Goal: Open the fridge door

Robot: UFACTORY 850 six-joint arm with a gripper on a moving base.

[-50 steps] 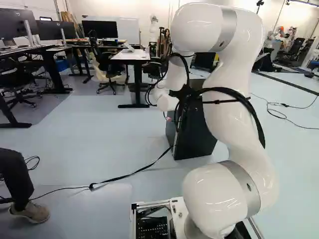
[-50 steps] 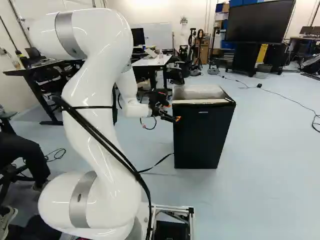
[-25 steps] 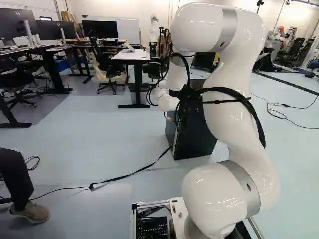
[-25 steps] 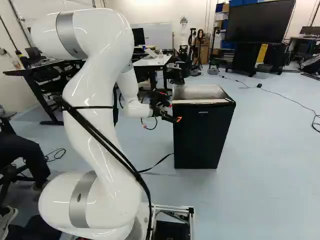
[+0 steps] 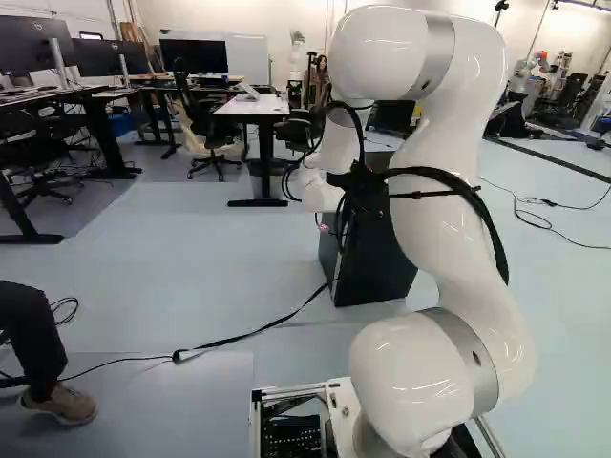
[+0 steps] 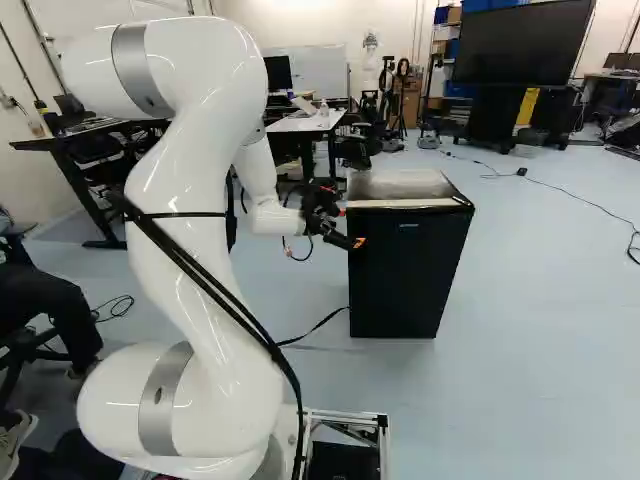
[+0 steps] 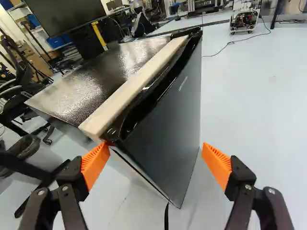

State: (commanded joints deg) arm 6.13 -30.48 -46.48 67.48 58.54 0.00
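Observation:
In the right base view my gripper [image 6: 350,230] is at the upper left edge of the black fridge [image 6: 408,275]. Seen from the wrist, the gripper [image 7: 154,162] stands wide open, its orange pads far apart. The near upper corner of the fridge [image 7: 165,129] lies ahead of and between the fingers, close to one pad; whether they touch I cannot tell. The door is closed against the body, and a pale strip [image 7: 136,86] runs along the top behind it. In the left base view my arm partly hides the fridge [image 5: 372,262].
A black strap [image 5: 253,334] lies on the floor, running to the fridge's foot. A white table [image 5: 255,107] stands beyond it, with office chairs around. A large screen on a stand [image 6: 520,45] is at the back. Another robot [image 5: 297,67] stands far off.
The base has turned very slightly, shifting the whole scene a little to the right in both base views. My gripper has moved slightly at the fridge's edge; the door has not moved.

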